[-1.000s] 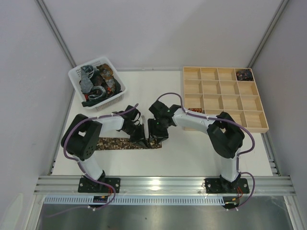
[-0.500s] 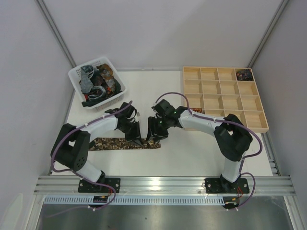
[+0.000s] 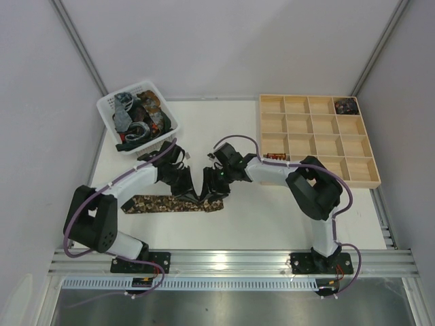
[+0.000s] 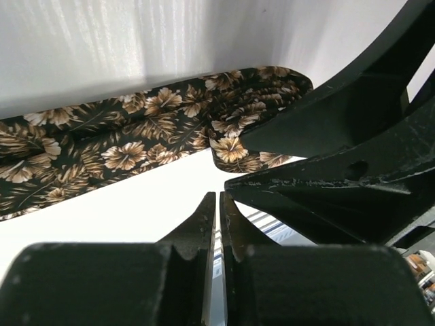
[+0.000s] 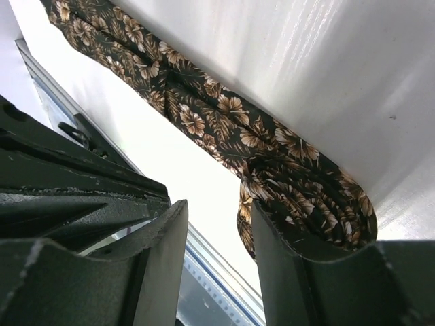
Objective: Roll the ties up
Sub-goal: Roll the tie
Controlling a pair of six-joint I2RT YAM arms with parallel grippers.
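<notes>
A dark brown tie (image 3: 156,202) with a tan floral print lies flat along the table's near side. Its right end is coiled into a loose roll (image 5: 312,197). My left gripper (image 3: 196,193) hangs just above the tie's right part. In the left wrist view the left gripper (image 4: 217,197) is shut with nothing between its fingers, and the tie (image 4: 136,139) lies beyond it. My right gripper (image 3: 214,192) is close beside it on the right. In the right wrist view the right gripper (image 5: 217,207) stands open and empty, with the roll against the outer side of its right finger.
A white basket (image 3: 126,90) holding several more ties stands at the back left. A wooden tray (image 3: 312,134) of square compartments sits at the back right, with a dark rolled tie (image 3: 346,105) in its far right corner cell. An aluminium rail (image 3: 231,259) runs along the near edge.
Both grippers have shifted a little to the left along the tie. The left arm has stretched out and lowered its elbow. The right jaws have narrowed slightly.
</notes>
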